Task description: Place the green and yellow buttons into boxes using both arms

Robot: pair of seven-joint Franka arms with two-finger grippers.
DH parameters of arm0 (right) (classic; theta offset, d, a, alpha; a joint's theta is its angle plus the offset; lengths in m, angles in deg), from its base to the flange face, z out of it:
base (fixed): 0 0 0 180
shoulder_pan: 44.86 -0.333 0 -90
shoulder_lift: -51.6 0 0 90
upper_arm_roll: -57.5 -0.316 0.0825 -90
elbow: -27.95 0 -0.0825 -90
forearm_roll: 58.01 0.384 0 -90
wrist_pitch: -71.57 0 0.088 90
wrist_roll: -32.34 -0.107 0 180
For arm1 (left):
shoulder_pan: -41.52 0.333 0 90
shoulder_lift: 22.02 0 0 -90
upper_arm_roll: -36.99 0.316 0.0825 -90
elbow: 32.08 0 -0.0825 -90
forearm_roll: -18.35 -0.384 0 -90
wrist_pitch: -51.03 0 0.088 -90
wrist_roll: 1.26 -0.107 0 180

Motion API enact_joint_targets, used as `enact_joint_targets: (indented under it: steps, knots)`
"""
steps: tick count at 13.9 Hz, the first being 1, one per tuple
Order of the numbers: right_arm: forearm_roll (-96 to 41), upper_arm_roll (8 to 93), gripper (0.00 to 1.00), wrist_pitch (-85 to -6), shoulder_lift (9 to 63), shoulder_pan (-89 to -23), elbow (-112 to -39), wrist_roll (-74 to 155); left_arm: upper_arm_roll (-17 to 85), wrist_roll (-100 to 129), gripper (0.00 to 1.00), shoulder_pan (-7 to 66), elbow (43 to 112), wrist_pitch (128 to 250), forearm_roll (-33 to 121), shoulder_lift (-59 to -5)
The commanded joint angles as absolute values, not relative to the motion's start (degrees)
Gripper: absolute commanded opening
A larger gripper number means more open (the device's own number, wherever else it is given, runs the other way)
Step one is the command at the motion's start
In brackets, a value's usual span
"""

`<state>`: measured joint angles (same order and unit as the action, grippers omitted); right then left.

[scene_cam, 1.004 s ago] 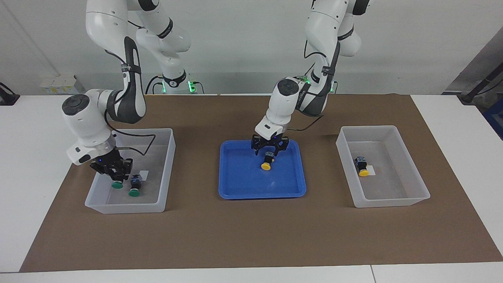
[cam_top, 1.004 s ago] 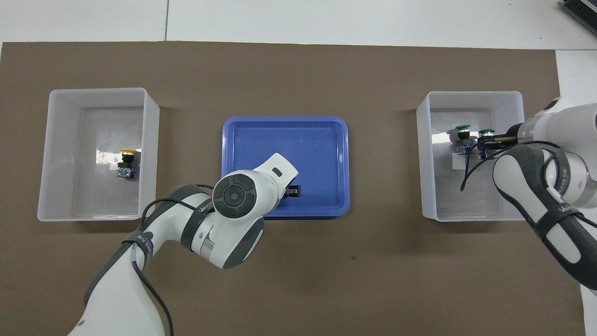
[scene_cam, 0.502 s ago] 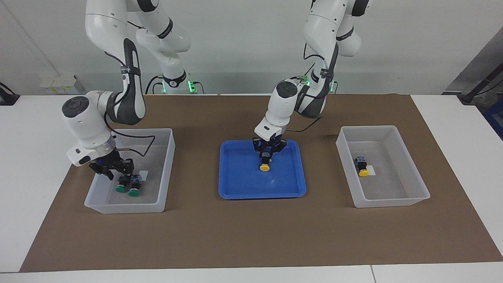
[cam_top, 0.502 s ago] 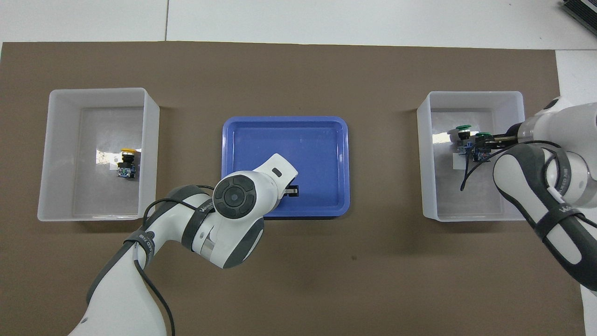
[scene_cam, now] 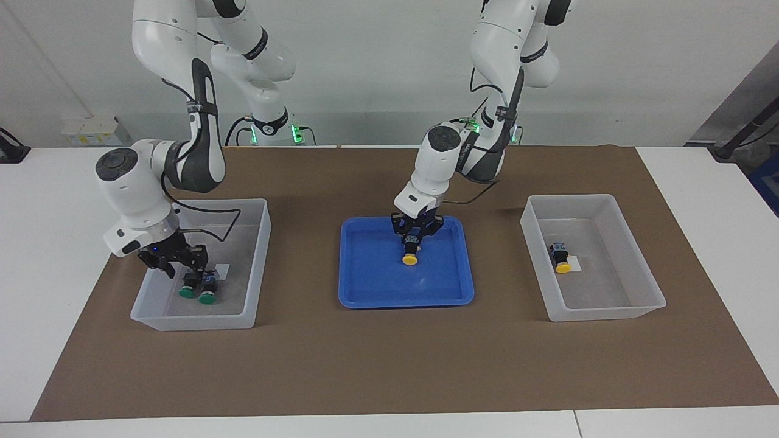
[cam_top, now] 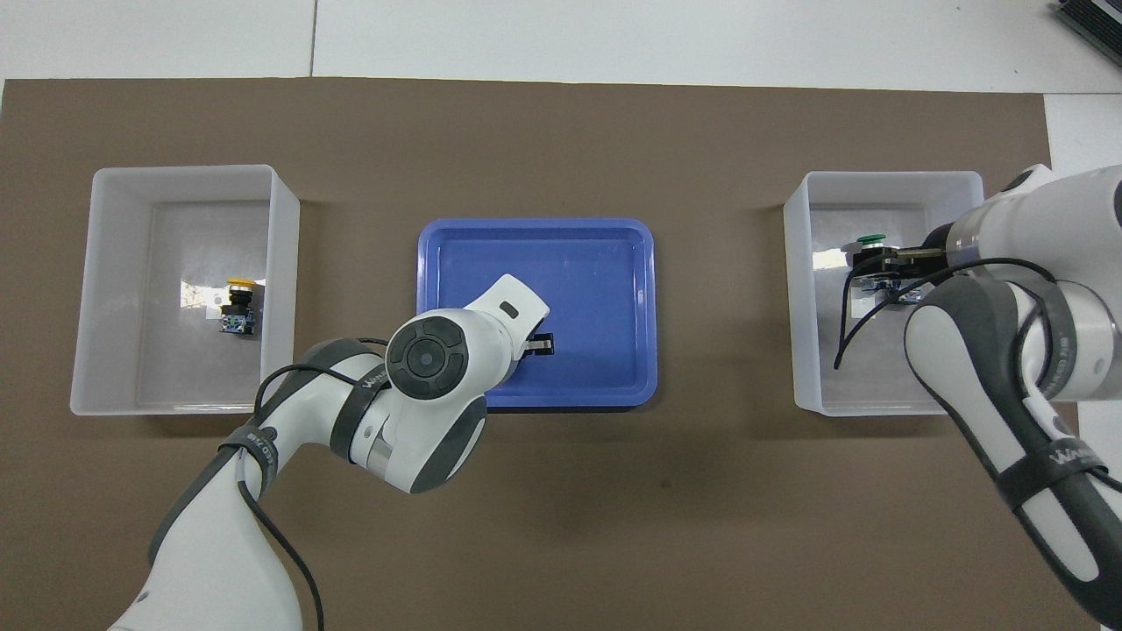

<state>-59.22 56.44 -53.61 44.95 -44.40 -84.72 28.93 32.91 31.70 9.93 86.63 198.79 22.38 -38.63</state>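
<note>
Left gripper (scene_cam: 413, 239) is clamped on a yellow button (scene_cam: 410, 255) over the blue tray (scene_cam: 365, 286). Right gripper (scene_cam: 173, 266) hangs spread apart above two green buttons (scene_cam: 198, 288) in its box (scene_cam: 258, 255).

The surface (scene_cam: 36, 243) was white, covered by a plain brown mat (scene_cam: 389, 359). A bright blue tray (scene_cam: 365, 286) lay under the left gripper (scene_cam: 414, 238), which was black and clamped a button with a yellow cap (scene_cam: 410, 260) and a black body. The two boxes (scene_cam: 255, 255) (scene_cam: 645, 286) were translucent white. Beneath the black right gripper (scene_cam: 173, 263), two buttons (scene_cam: 188, 291) (scene_cam: 207, 297) showed green caps on black bodies with a touch of blue. The other box held a yellow-capped, black-bodied button (scene_cam: 560, 258) beside a small white label (scene_cam: 575, 264). Both arms (scene_cam: 152, 182) were white with dark grey joints and black cables.
</note>
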Motion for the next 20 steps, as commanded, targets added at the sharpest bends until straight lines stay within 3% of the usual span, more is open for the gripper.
enact_joint_targets:
  steps: [1,5,11,20]
  knots:
    - [-59.33,56.36,1.00,-50.26,48.24,-46.44,-84.82,24.97,32.95,31.96,0.00,12.85,84.56,194.93,22.83,-36.26]
    - [-58.63,56.27,1.00,-39.02,50.54,-46.88,-77.27,24.96,33.04,31.79,0.00,18.21,79.56,184.48,22.83,-32.48]
    - [-58.63,56.36,1.00,-29.08,56.60,-46.79,-76.20,26.10,33.39,28.03,0.00,28.23,72.78,172.86,22.13,-30.90]
    - [-58.54,56.53,1.00,-29.50,56.60,-46.09,-76.38,26.54,33.56,2.30,0.00,44.75,75.40,170.65,22.13,-28.97]
